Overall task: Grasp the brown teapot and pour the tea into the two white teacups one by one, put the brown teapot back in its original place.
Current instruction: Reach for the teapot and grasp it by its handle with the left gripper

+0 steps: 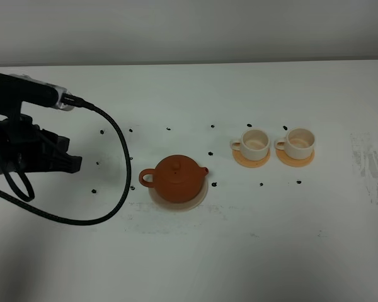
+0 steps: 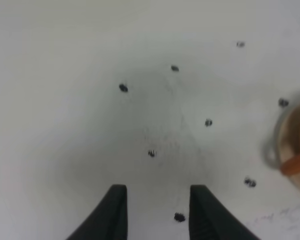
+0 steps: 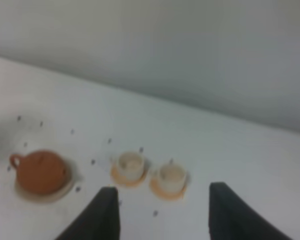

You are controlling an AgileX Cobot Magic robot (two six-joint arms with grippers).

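left hand (image 2: 158, 190): partly open, empty, low over worktop (image 1: 271, 239), well apart from teapot | right hand (image 3: 163, 189): wide open, empty, raised above worktop | brown teapot (image 1: 178, 178): upright, lid on, seated on beige coaster (image 1: 200, 197), spout toward cups | first white teacup (image 1: 255, 140), second white teacup (image 1: 300, 142): side by side, each on orange coaster (image 1: 251, 162)
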